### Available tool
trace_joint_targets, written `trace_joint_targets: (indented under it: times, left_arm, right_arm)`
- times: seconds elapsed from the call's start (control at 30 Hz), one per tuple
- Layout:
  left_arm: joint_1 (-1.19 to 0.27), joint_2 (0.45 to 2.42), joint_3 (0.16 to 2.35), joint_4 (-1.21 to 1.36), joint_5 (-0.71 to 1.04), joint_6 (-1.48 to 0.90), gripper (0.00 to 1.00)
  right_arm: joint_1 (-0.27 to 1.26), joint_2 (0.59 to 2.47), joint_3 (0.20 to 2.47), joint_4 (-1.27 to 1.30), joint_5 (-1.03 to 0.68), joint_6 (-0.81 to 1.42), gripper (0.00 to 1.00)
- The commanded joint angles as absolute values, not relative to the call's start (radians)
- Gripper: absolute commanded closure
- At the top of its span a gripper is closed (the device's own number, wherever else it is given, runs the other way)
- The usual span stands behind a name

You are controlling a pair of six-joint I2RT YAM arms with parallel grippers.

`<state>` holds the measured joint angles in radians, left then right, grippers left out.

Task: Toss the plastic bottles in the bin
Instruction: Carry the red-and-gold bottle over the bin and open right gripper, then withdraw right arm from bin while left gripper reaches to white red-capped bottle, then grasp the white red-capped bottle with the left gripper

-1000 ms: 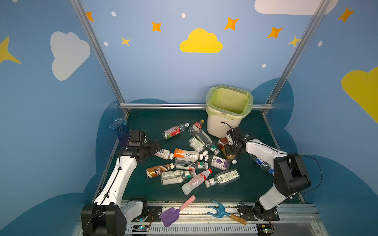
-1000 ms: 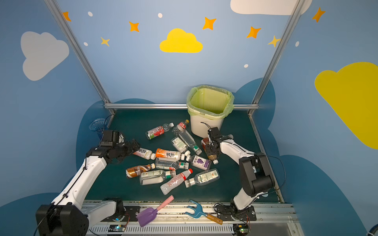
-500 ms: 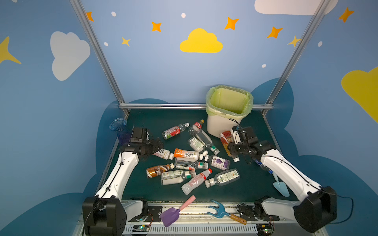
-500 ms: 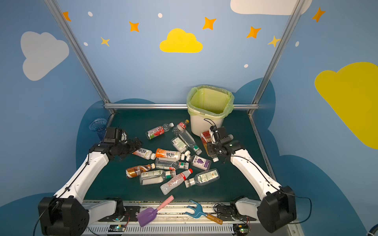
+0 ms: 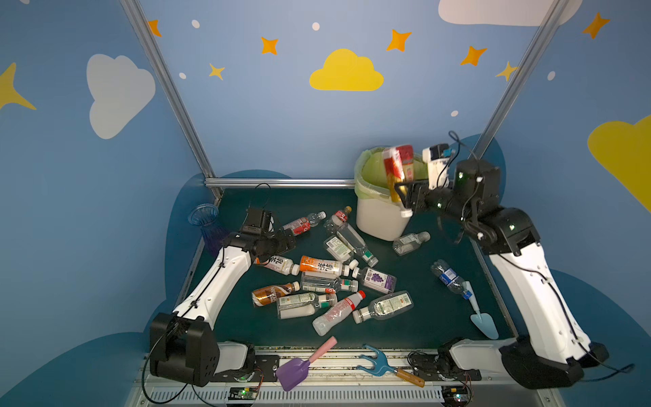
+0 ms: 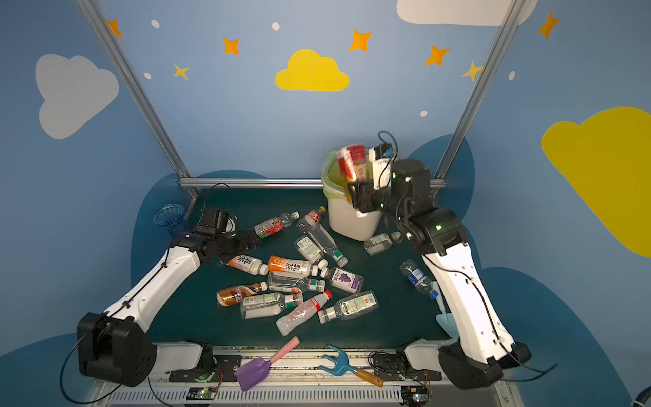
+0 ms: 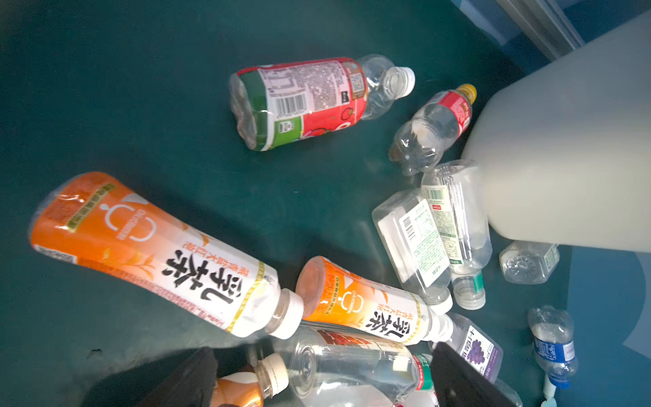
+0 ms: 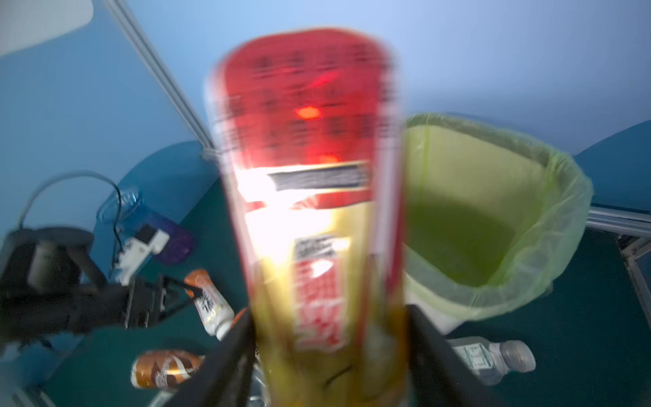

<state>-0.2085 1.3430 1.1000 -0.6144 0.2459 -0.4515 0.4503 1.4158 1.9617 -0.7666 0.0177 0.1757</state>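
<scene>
Where green bag lines the bin, a red-labelled bottle overhangs.

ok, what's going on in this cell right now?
The right end effector has a red-and-yellow labelled bottle upside down between its fingers at the rim of the bin. The bottle is motion-blurred, so gripped or released is unclear. The left end effector is open and empty, low over the pile of bottles. Over a dozen lie on the mat.

probably a robot lab booth: cloud-and-star walls, aluminium posts, two bench arms
</scene>
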Motion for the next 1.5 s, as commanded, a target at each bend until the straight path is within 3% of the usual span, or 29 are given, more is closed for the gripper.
trace_joint_targets:
  times: [0.0, 0.13, 0.33, 0.5, 0.73, 1.0, 1.1, 1.47]
  left_arm:
    - [-0.251, 1.346, 1.119, -0.614, 0.229, -0.467, 0.04]
    - [-0.302, 1.325, 1.108, -0.616, 0.219, -0.487, 0.05]
    - [-0.356, 1.269, 1.056, -0.634, 0.178, -0.519, 0.1]
    - [-0.406, 1.269, 1.042, -0.663, 0.178, -0.512, 0.17]
    - [-0.49, 1.305, 1.03, -0.67, 0.199, -0.482, 0.19]
    - [-0.678, 1.346, 1.089, -0.761, 0.241, -0.326, 0.25]
    - [-0.736, 1.365, 1.098, -0.802, 0.247, -0.303, 0.29]
    - [-0.866, 1.477, 1.115, -0.888, 0.251, -0.263, 0.34]
  right_arm:
    - [0.39, 1.607, 2.129, -0.883, 0.046, 0.17, 0.13]
    - [0.316, 1.613, 2.142, -0.9, 0.089, 0.219, 0.1]
    - [0.229, 1.33, 1.812, -0.8, 0.043, 0.265, 0.1]
    - [0.231, 1.166, 1.609, -0.901, -0.045, 0.266, 0.12]
    - [0.256, 1.014, 1.309, -1.05, -0.115, 0.252, 0.13]
    - [0.303, 0.978, 1.122, -0.984, -0.197, 0.334, 0.15]
    - [0.308, 0.999, 1.101, -0.967, -0.2, 0.34, 0.15]
    - [0.305, 1.095, 1.106, -0.925, -0.255, 0.351, 0.22]
